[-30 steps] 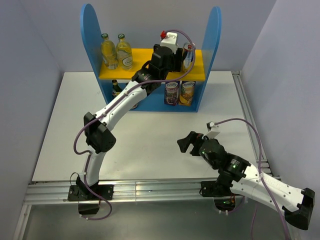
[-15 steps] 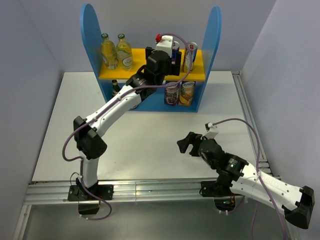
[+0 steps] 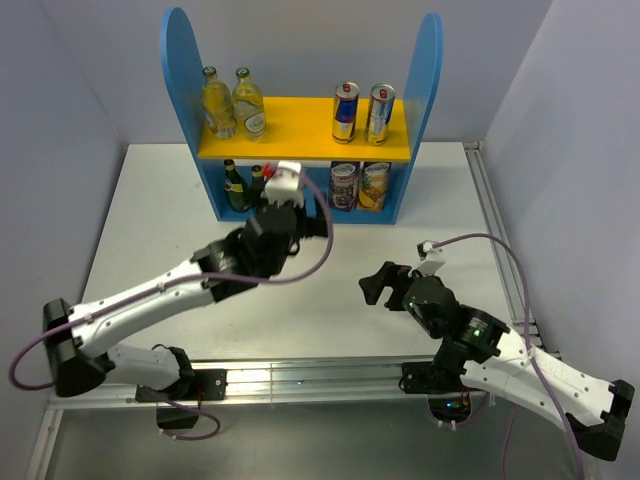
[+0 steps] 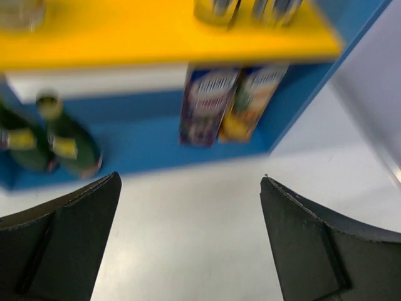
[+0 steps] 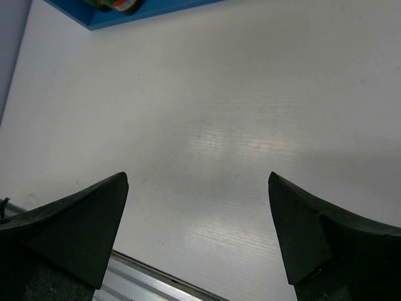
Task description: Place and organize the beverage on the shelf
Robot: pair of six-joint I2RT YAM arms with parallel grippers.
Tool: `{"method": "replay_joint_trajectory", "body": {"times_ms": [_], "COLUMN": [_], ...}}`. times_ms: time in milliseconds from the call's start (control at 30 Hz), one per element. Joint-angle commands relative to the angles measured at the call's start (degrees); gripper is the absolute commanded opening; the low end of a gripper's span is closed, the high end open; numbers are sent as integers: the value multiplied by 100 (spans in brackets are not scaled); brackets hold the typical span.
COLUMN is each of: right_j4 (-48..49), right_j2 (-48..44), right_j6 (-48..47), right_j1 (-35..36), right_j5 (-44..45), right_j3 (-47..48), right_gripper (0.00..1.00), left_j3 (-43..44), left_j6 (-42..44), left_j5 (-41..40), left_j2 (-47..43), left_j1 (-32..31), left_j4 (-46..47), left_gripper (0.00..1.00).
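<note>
Lining the shelf [image 3: 300,128] — cans [image 3: 345,112], pale bottles [image 3: 218,106], green bottles [image 3: 232,186]

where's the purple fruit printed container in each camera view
Top external: purple container on the lower tier of the shelf, right of centre, under the yellow board.
Left wrist: purple container upper middle, under the yellow board, blurred.
Right wrist: not in it.
Shared landmark: the blue base of the shelf, at the top left in the right wrist view.
</note>
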Motion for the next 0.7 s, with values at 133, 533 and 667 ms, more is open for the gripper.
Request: {"method": "replay_joint_trajectory", "body": {"times_ms": [133, 533, 667], "right_j4": [-521, -600, -609], "right_j2": [-162, 14, 75], "right_j6": [-872, -1761, -1770], "right_j1": [60, 60, 51], "right_j5": [131, 781, 807], "right_j3": [1565, 2736, 2807], "right_gripper": [100, 100, 100], "left_j3": [-2588, -3354, -3337], "left_j6": [-2321, -3845, -3863], "left_j5": [-967, -1715, -1829], "left_j2": [-1454, -2992, -3352], "left_j1": [-660, -1232, -1250], "left_j4": [-445, -2440, -2616], "left_gripper": [98, 98, 98]}}
